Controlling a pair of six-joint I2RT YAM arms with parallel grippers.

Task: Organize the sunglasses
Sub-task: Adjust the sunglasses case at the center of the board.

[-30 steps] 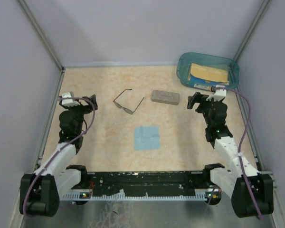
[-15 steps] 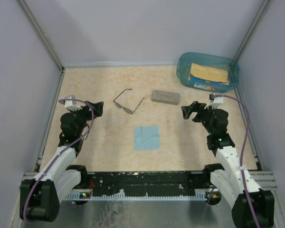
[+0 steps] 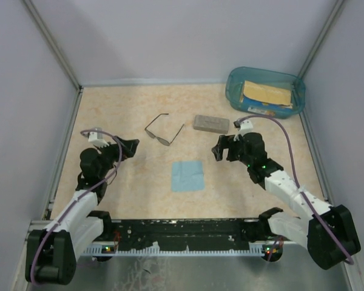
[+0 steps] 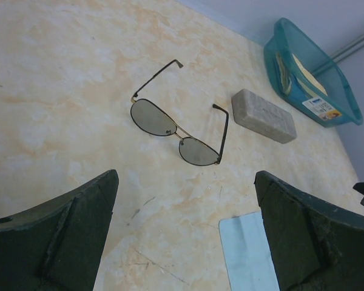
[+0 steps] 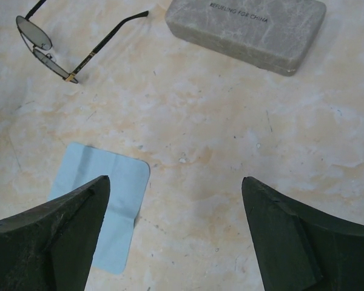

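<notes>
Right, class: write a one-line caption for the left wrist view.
Open left hand, unfolded sunglasses ahead, grey case beside them, teal bin beyond.

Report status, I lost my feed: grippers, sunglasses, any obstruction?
Left gripper open, empty. Right gripper open, empty. Sunglasses unfolded on table, untouched, grey case beside them. Nothing between either gripper and sunglasses.

Two arms, left arm (image 3: 79,203) and right arm (image 3: 291,188): white-shelled lower links on bulky black bases (image 3: 47,248), black jointed upper sections, small white housings at the wrists, a purple cable (image 3: 117,151) looped along each, broad matte dark wedge-shaped fingers (image 4: 60,242).
</notes>
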